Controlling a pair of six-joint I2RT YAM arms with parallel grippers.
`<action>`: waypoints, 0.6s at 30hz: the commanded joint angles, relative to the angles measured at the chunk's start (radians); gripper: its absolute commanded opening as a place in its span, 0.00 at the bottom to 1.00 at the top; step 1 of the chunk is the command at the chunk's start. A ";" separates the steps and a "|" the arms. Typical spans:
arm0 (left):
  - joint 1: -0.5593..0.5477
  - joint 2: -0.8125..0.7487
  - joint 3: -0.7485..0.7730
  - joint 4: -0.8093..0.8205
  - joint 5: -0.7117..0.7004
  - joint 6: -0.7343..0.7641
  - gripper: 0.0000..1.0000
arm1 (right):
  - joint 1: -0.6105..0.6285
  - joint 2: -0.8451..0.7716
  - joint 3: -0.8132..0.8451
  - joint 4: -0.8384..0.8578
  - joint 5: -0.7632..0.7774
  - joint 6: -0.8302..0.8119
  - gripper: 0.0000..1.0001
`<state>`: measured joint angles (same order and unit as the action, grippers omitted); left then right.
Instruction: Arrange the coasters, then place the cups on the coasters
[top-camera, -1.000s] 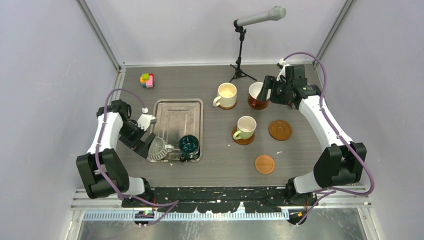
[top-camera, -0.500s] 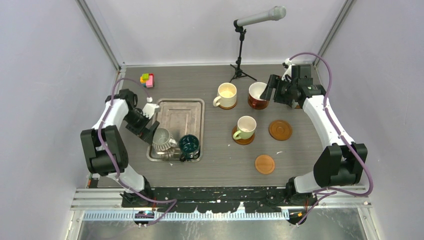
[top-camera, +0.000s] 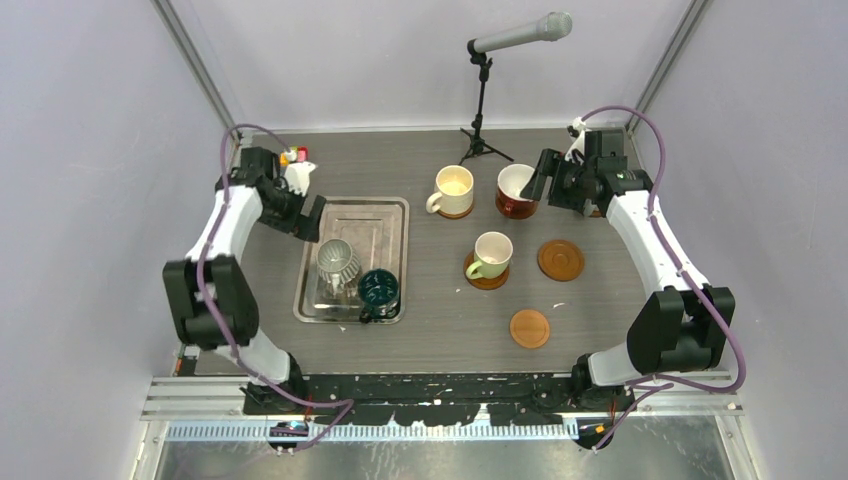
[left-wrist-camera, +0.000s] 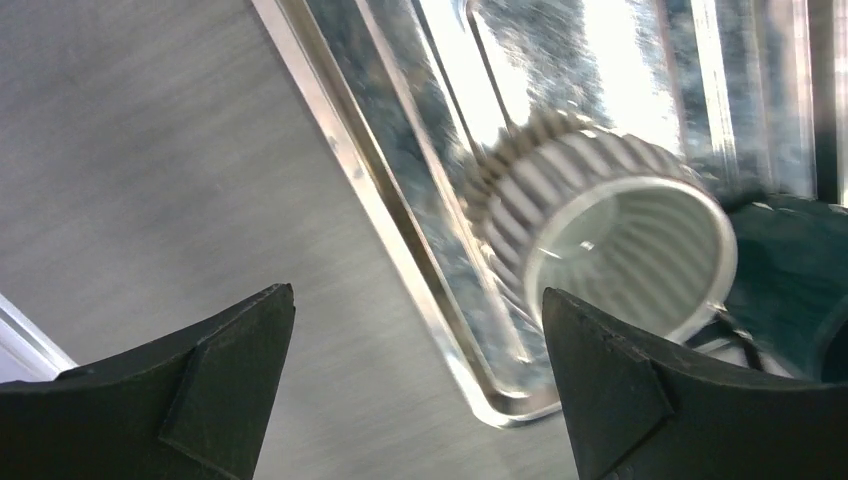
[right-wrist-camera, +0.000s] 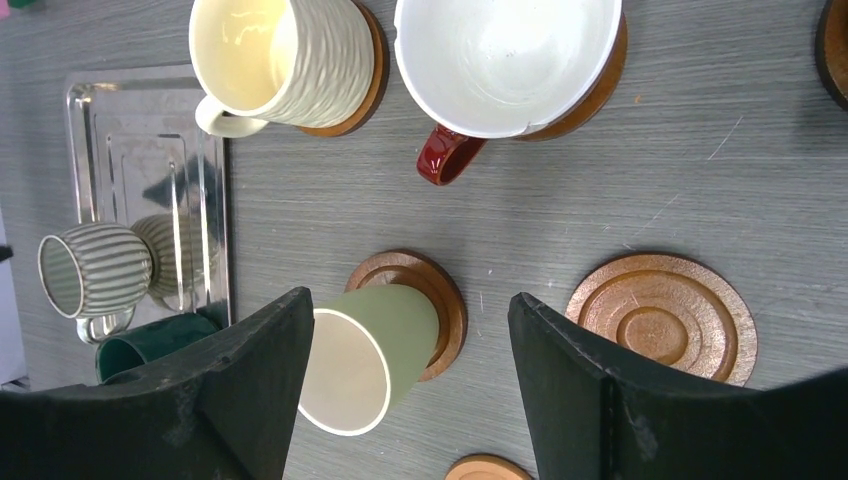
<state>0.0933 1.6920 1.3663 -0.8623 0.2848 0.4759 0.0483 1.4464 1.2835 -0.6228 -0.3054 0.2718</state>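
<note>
Far left, at the rear of the grey wood-grain counter (top-camera: 430, 310): a small block toy (top-camera: 297, 156) in bright colours, partly hidden behind the left arm (top-camera: 232, 215) with its white shells and purple cable. Left jaws black and wedge-shaped, spread wide with nothing between them, hanging at the tray's rear left rim.

Next, a rectangular steel tray (top-camera: 390, 215), mirror-bright, with a stepped floor and rounded corners. Inside it, a ribbed silver-grey mug (top-camera: 338, 256) with fluted sides flaring to a pale rim, motion-blurred in the left wrist view (left-wrist-camera: 600, 230). Just beside it, toward the near right corner, a glossy dark teal mug (top-camera: 378, 288); contact between the two impossible to tell.

Centre rear: a cream mug (top-camera: 453, 187) with a rippled wall and its handle to the left. Behind it, a grey microphone (top-camera: 520, 33) on a thin black tripod stand (top-camera: 481, 130). Then a dark red-brown mug (top-camera: 515, 190), wide and bowl-like, white inside. Nearer, a smooth pale green mug (top-camera: 492, 253). Each of the three on its own round brown wooden disc, clearest in the coaster under the green mug (right-wrist-camera: 440, 300).

Further right, a dark bare coaster (top-camera: 560, 260) with concentric ring grooves, and nearer the front a lighter bare coaster (top-camera: 529, 328), both well apart from any mug.

Far right: the right arm (top-camera: 650, 240). Right jaws parted and gripping nothing, just beside the red-brown mug's right rim; touching or not, unclear.
</note>
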 joint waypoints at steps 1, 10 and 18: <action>0.005 -0.279 -0.152 0.040 0.083 -0.238 0.97 | -0.008 -0.043 -0.003 -0.008 0.002 0.003 0.76; -0.074 -0.334 -0.311 -0.057 0.132 -0.362 0.88 | -0.104 -0.041 0.026 -0.031 -0.055 0.003 0.76; -0.271 -0.317 -0.323 -0.005 -0.107 -0.499 0.86 | -0.260 -0.038 0.057 -0.056 -0.112 -0.015 0.76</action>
<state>-0.1028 1.3781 1.0382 -0.9077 0.3119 0.0765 -0.1543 1.4464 1.2869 -0.6697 -0.3637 0.2684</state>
